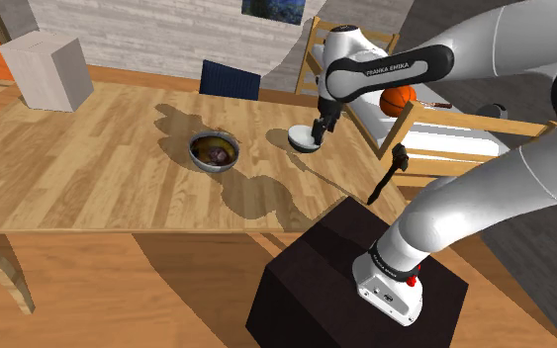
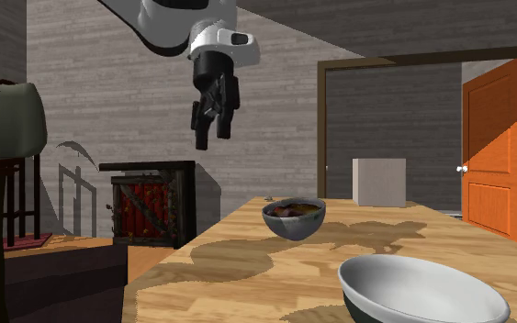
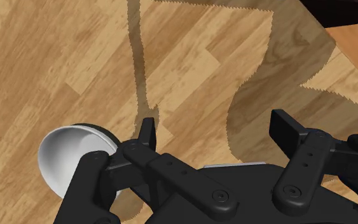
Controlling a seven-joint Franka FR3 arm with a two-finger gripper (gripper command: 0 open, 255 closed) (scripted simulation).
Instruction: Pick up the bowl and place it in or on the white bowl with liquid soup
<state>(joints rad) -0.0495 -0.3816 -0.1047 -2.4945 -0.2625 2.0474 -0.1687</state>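
Shoulder view: our gripper (image 1: 318,131) hovers over the empty pale bowl (image 1: 305,140), apart from the grey soup bowl (image 1: 214,153); second exterior view: jaws wide, empty; wrist view: bowl lies beside one finger (image 3: 147,135), so we should straddle its rim before descending.

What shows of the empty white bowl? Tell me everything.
The empty bowl is round, smooth, white inside and darker grey outside, material unclear. It stands upright on the wooden table near its edge, apart from the bowl of dark soup. Nothing touches it but the table; the open gripper hangs above, clear.
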